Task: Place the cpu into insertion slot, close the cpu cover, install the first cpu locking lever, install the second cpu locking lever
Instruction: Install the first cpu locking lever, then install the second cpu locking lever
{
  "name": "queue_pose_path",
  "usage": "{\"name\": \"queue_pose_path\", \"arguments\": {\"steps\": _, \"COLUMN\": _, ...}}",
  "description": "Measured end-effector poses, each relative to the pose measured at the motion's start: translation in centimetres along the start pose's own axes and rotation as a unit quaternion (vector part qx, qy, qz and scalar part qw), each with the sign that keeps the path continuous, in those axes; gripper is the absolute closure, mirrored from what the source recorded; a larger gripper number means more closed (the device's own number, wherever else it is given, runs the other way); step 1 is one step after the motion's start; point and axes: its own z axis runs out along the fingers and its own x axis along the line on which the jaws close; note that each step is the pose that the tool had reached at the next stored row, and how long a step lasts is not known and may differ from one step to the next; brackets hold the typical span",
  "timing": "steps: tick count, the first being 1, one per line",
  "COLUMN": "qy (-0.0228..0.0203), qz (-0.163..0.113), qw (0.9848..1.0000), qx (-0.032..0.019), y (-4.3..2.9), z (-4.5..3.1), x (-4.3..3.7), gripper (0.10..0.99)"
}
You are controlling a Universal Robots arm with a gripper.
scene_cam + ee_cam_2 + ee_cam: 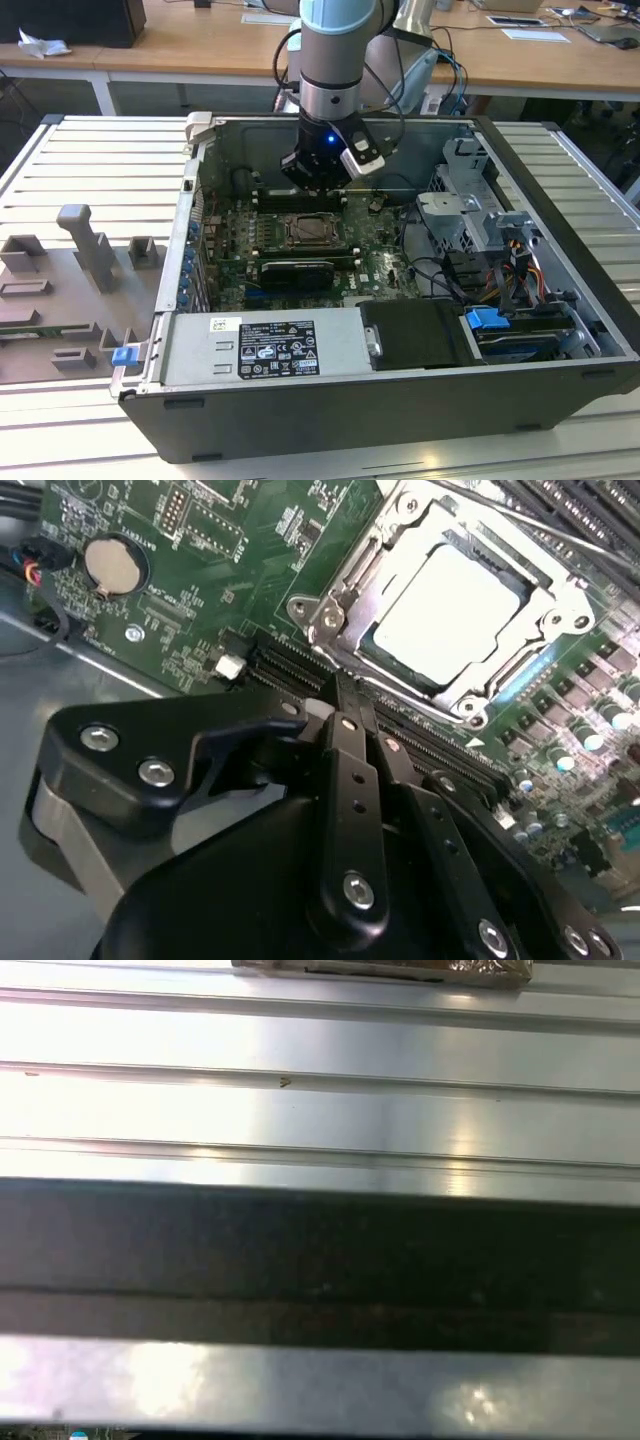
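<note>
1. The cpu (448,602), a pale square metal chip, lies flat in the insertion slot (345,630) on the green motherboard (200,540).
2. The cpu cover (560,605), a silvery frame with a square window, lies down around the chip, which shows through the window.
3. In the exterior view the socket with the cpu (308,231) sits near the middle of the board, inside an open computer case (330,425) lying on its side.
4. The end effector (318,178) hangs inside the case, just above the board, beside the socket on the side toward the case's far wall.
5. In the second wrist view its black fingers (345,770) run close together toward the socket's near edge, with nothing visible between them; whether they touch the socket cannot be told, nor whether they are fully closed.
6. The case rests on a ribbed metal counter (90,140).
7. Grey moulded fixtures (85,250) stand toward the counter's edge on the exterior view's left.
8. Wooden desks (200,45) with papers stand behind the counter.
</note>
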Motion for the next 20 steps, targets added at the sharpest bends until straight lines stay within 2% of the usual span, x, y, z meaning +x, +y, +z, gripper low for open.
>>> {"name": "queue_pose_path", "arguments": {"steps": 20, "qy": 0.0001, "qz": 0.000, "qw": 1.0000, "qx": 0.0002, "y": -0.95, "z": -0.08, "x": 0.04, "gripper": 0.980}}
